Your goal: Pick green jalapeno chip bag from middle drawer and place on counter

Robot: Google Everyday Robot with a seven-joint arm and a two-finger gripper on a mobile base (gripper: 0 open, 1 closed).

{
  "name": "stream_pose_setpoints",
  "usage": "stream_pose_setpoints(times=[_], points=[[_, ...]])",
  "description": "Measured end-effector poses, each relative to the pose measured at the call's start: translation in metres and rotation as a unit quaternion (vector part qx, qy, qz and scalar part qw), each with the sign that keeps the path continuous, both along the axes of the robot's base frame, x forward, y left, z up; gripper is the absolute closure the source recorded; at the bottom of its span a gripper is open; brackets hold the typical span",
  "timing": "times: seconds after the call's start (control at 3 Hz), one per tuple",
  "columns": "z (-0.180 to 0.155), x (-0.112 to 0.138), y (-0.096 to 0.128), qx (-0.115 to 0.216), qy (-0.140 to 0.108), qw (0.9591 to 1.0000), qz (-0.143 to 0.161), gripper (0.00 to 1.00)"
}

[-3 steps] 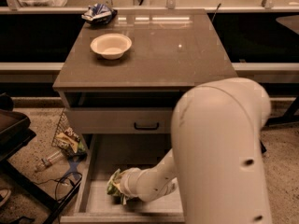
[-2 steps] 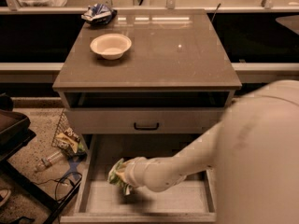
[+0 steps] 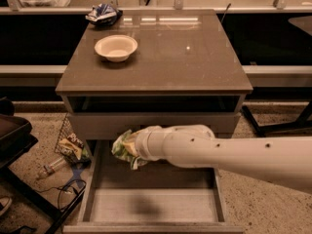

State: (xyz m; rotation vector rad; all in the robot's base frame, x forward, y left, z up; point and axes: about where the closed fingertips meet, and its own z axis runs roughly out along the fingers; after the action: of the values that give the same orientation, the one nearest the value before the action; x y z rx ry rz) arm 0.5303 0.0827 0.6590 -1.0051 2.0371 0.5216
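The green jalapeno chip bag point(image 3: 120, 149) hangs at the end of my white arm, in front of the upper drawer front and above the back left of the open middle drawer point(image 3: 151, 206). My gripper point(image 3: 131, 149) is shut on the bag, and the bag and my wrist mostly hide it. The bag is clear of the drawer floor, which shows only its shadow. The counter point(image 3: 165, 62) lies above and behind the bag. My arm comes in from the right and crosses the drawer's right side.
A white bowl point(image 3: 116, 47) stands on the counter's back left. A blue-and-white snack bag point(image 3: 101, 13) lies at its far left corner. Litter and a wire basket point(image 3: 69, 145) sit on the floor to the left of the cabinet, beside a black stand point(image 3: 14, 135).
My gripper has lifted the bag off the drawer floor, up and towards the cabinet front. My arm now reaches in almost level from the right in the picture.
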Motion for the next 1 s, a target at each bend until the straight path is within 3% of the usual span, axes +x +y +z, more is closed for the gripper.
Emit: stream_pose_setpoints(times=[0.33,1.0], points=[[0.0472,0.0046,-0.0502,-0.008,0.018,0.9997,-0.017,1.0],[0.0533,0.0061,-0.047,-0.008,0.012,0.9998,-0.015,1.0]])
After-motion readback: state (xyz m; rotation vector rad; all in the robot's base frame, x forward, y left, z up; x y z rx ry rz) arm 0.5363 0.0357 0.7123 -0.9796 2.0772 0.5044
